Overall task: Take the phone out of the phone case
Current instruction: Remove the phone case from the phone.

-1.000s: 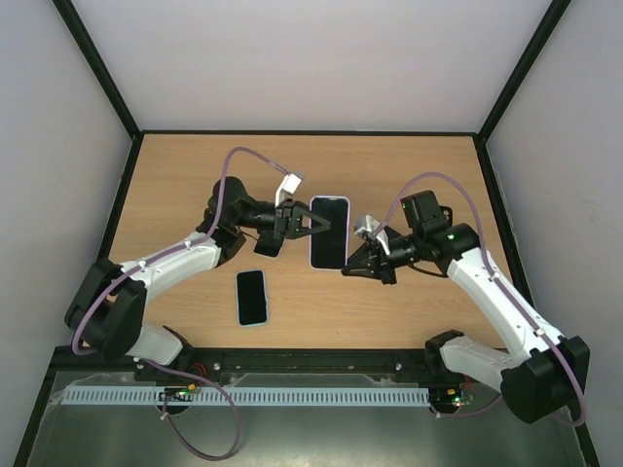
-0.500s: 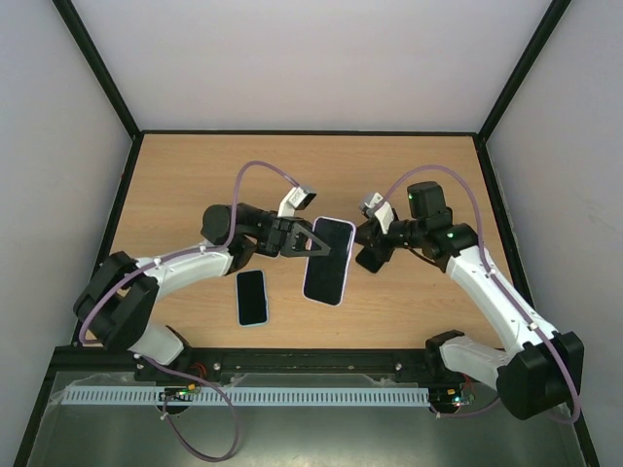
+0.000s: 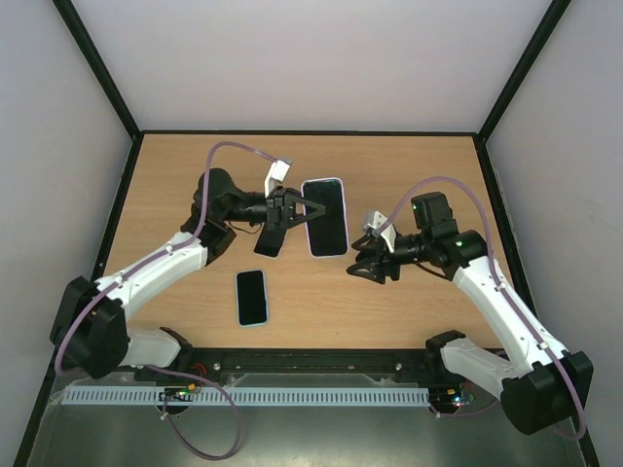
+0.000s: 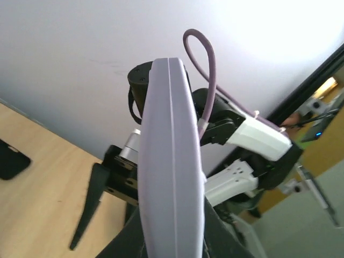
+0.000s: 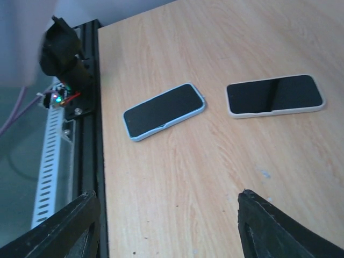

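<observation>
Right, I have the left gripper (image 3: 298, 214) pinched shut on one long edge of the big dark-screened phone (image 3: 325, 218). That phone sits snug inside its pale lilac plastic case (image 4: 171, 161). From above the pale rim runs all the way round the glass, so by my reading nothing has come apart yet. From the left wrist, the case rises edge-on straight out from between the fingers. The right gripper (image 5: 166, 196) stands with its jaws wide apart and holds nothing. It waits just off the free long edge of the cased phone, opposite the left gripper's pinch. The cased phone is held clear of the light wooden table (image 3: 195, 165). So the score: the grasp on the case is made, but the peel or push that frees the phone is all left to do. After that, both pieces want setting down apart. Now the count: two arms and two grippers. There are three phones in all. One is the lilac-cased one at the left gripper's tips. Another is a smaller light-blue-rimmed phone (image 3: 251, 297) lying flat to the near side of the left gripper, well apart from both grippers and untouched. I count one case for sure; whether that blue rim is a case or the phone's own body I can't tell.
</observation>
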Tool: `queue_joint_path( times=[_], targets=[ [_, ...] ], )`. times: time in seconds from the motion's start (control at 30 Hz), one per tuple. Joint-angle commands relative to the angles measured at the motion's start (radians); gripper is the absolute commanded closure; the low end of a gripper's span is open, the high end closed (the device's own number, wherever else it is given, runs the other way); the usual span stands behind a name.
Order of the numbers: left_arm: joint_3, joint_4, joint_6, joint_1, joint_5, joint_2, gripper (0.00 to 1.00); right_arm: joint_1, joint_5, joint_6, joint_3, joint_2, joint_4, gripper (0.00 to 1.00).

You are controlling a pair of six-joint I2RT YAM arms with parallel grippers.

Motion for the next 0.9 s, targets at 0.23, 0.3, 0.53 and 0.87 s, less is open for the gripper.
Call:
queue_joint_path(
  times=[0.23, 0.3, 0.53, 0.87],
  targets=[
    [-0.005, -0.277, 0.355, -0.022, -0.079, -0.064, 0.98, 0.004, -0.095, 0.118, 0.019, 0.040, 0.063, 0.41],
    [-0.006, -0.246, 0.333, -0.023, -0.055, -0.056, 0.97, 0.004, -0.111, 0.115, 0.029, 0.056, 0.054, 0.41],
    [-0.011, -0.239, 0.333, -0.028, -0.023, -0.049, 0.98, 0.004, -0.126, 0.170, 0.031, 0.060, 0.094, 0.42],
    [0.001, -0.244, 0.338, -0.049, -0.003, -0.026, 0.98, 0.004, -0.130, 0.231, 0.025, 0.071, 0.145, 0.38]
  ],
)
